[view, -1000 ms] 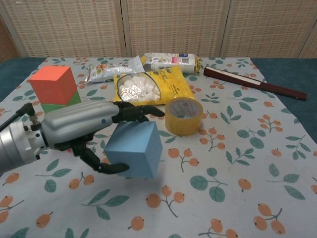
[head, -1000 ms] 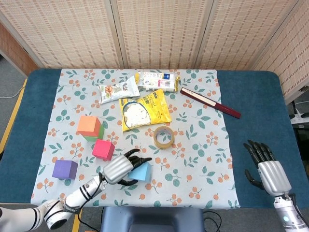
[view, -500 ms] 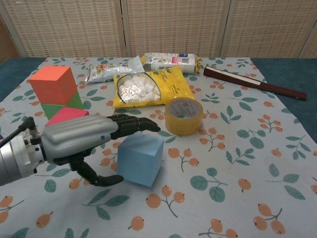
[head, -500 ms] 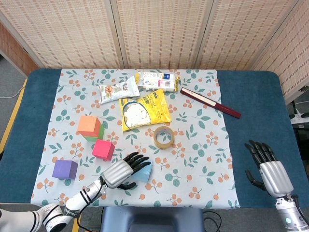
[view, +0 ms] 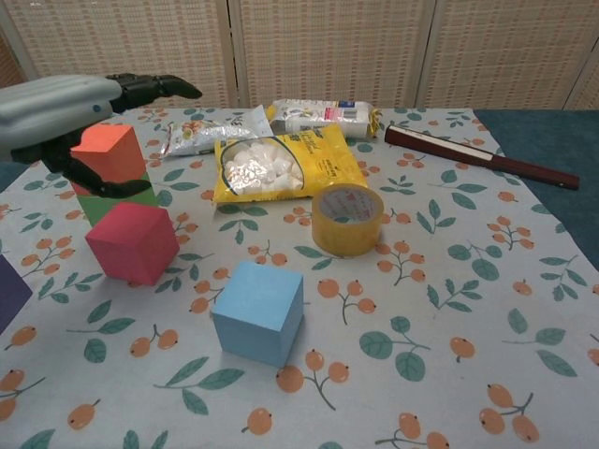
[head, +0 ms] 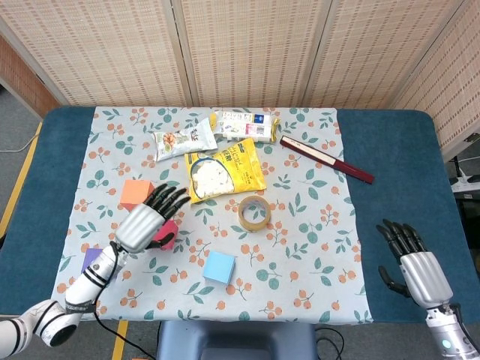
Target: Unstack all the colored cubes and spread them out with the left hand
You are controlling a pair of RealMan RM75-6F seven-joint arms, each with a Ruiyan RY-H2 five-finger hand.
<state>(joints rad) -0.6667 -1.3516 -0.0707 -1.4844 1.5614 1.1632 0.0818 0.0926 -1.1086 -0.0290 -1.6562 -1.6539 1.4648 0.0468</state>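
A blue cube (head: pixel 219 267) (view: pixel 259 311) sits alone on the floral cloth near the front. The pink cube (view: pixel 133 241) stands to its left, and in the head view it is mostly hidden under my left hand. An orange cube (head: pixel 135 193) (view: pixel 110 153) is stacked on a green cube (view: pixel 134 195). The purple cube (head: pixel 89 258) (view: pixel 7 291) lies at the front left, partly behind my forearm. My left hand (head: pixel 145 220) (view: pixel 71 101) hovers open with fingers spread, just above and beside the orange cube, holding nothing. My right hand (head: pixel 417 259) rests open at the far right.
A yellow tape roll (head: pixel 255 213) (view: pixel 347 219) lies right of the cubes. Behind it are a yellow snack bag (head: pixel 223 169), two more packets (head: pixel 182 139) (head: pixel 244 124) and a dark red stick (head: pixel 326 160). The blue table edge (head: pixel 60 172) borders the cloth.
My left hand let go of the blue cube, which now rests on the cloth. The hand rose and moved left and back to the orange-on-green stack.
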